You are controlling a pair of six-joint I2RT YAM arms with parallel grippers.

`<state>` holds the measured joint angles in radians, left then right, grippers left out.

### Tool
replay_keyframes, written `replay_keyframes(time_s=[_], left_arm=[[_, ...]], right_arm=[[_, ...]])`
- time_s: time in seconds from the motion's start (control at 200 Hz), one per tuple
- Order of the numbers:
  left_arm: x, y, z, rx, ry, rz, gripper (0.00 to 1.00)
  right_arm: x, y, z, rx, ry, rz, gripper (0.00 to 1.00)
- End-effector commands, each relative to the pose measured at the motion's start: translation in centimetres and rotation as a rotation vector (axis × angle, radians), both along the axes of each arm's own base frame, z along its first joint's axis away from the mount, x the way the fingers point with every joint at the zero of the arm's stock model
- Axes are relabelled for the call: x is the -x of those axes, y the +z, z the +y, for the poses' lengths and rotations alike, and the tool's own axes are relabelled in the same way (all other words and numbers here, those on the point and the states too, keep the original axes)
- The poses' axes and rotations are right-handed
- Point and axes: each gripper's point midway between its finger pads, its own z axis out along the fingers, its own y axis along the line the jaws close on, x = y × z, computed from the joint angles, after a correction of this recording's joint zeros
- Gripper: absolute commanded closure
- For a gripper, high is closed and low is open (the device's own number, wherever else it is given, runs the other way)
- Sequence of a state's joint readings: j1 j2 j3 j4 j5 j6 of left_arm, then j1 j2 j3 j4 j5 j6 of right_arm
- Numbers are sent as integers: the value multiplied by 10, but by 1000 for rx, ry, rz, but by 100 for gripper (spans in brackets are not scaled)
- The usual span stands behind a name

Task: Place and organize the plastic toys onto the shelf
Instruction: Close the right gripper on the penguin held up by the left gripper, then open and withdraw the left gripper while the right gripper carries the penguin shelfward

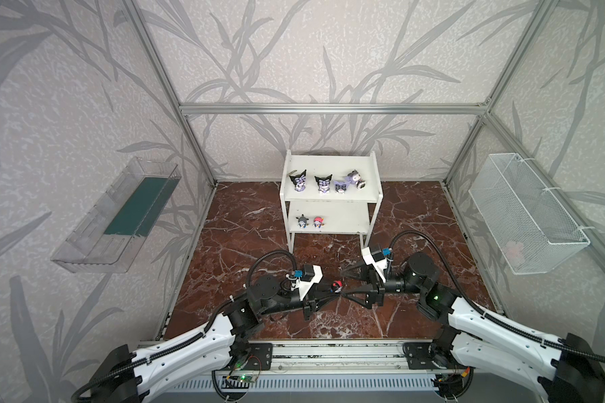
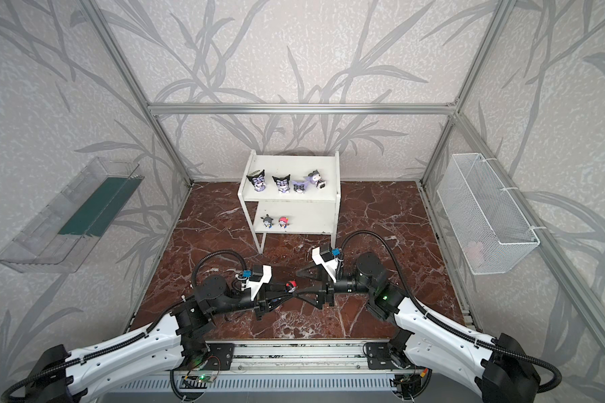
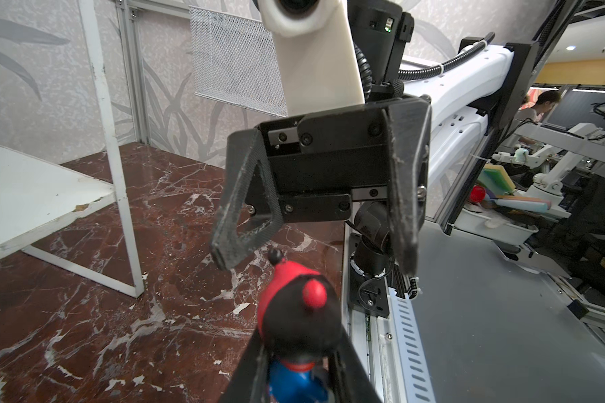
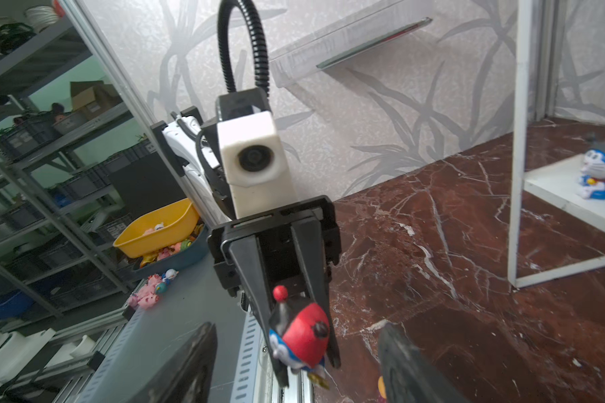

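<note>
The black-red figurine (image 1: 336, 286) hangs in mid-air above the marbled floor (image 1: 245, 223), near the robot's side and in line with the middle of the shelf (image 1: 343, 218). It is clamped by its blue body in the left gripper (image 1: 339, 291), and its head pokes out past the fingertips. Its long axis runs along those fingers, sideways across the workspace rather than upright, with the head aimed at the right gripper (image 3: 315, 261). That gripper faces it tip to tip with its jaws spread apart, holding nothing. One fingertip sits just beside the small black knob on the head, though the left wrist view is too foreshortened to say whether they touch. The left arm therefore has the toy, and the right looks clear of it. The shelf lies straight beyond the meeting point, away from the base. Its top board carries four larger pointed-ear figurines (image 1: 323, 183). The lower board holds a grey-headed one (image 1: 301, 221) and a pink-headed one (image 1: 317, 222), with bare board to their right. To set the toy there, the left wrist would likely have to turn it head-up while reaching forward.
</note>
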<state>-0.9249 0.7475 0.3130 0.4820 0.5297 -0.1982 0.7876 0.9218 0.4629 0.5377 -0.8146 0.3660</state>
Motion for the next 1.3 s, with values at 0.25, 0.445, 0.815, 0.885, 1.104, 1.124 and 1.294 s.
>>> replay_keyframes(time_s=[0.25,0.445,0.815,0.885,1.104,1.124,1.294], left_arm=[[9,17,-3,76,-81,2,94],[8,16,-2,71,-77,1,95],[-3,6,-1,13,-6,57,45],[-8,1,4,-12,40,85,33],[-29,-7,39,-169,280,139,1],[-31,-8,43,-191,300,144,1],[-27,-14,66,-372,346,123,1]], right_arm=[[15,20,14,-76,125,-56,53],[10,16,17,-70,103,-40,72],[-8,9,16,-31,6,-54,84],[-18,8,13,-15,-43,-68,84],[-64,-3,7,85,-267,-163,84],[-71,-5,6,102,-300,-180,84],[-119,-14,5,181,-505,-281,83]])
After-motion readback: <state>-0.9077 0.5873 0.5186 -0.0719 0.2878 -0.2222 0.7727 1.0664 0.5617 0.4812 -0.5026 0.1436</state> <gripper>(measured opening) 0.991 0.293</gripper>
